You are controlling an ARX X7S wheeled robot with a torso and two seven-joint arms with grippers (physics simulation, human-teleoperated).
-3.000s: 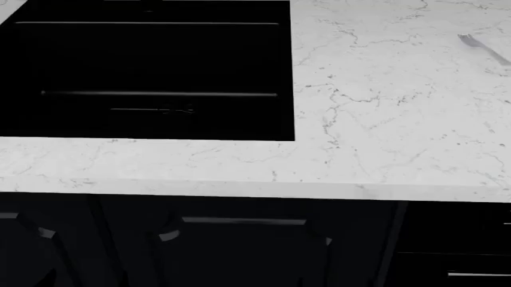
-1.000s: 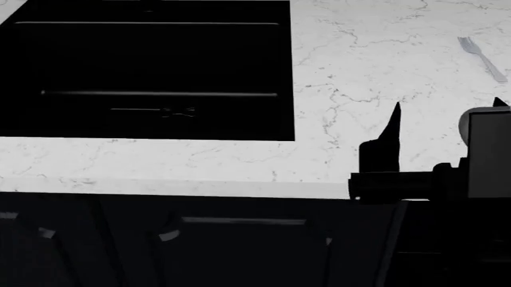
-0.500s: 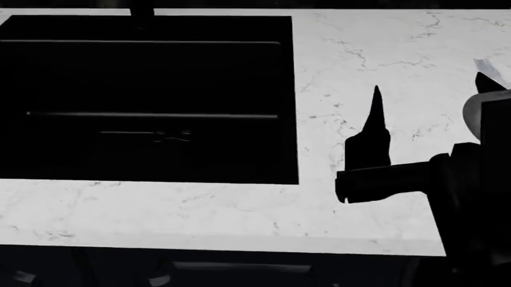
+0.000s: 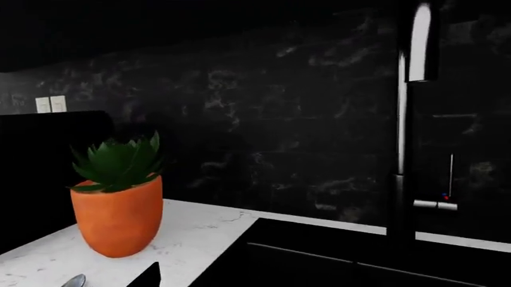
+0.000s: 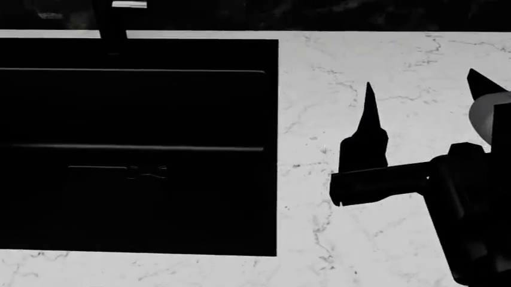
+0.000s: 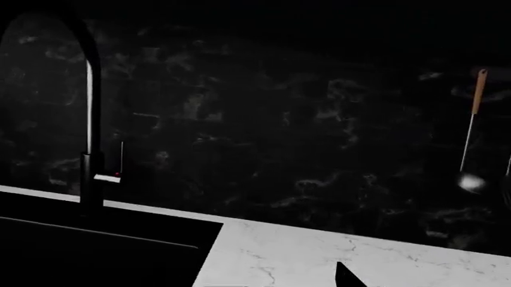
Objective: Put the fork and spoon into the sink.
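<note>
Right pincer [image 5: 419, 98] hovers over the marble surface [image 5: 383, 251], just right of the sink [image 5: 136, 143]; fingers spread wide, empty. Spoon [image 4: 74, 281] lies on the surface near an orange plant pot [image 4: 118, 218], left of the sink. Left pincer: only one fingertip shows, state unclear. Fork not visible.

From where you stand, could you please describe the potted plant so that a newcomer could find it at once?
Start at the black sink with its tall dark faucet. On the white marble counter beside it, in the left wrist view, stands the plant pot. It is the only bright orange thing there, topped with spiky green leaves; the spoon lies near its foot.
</note>
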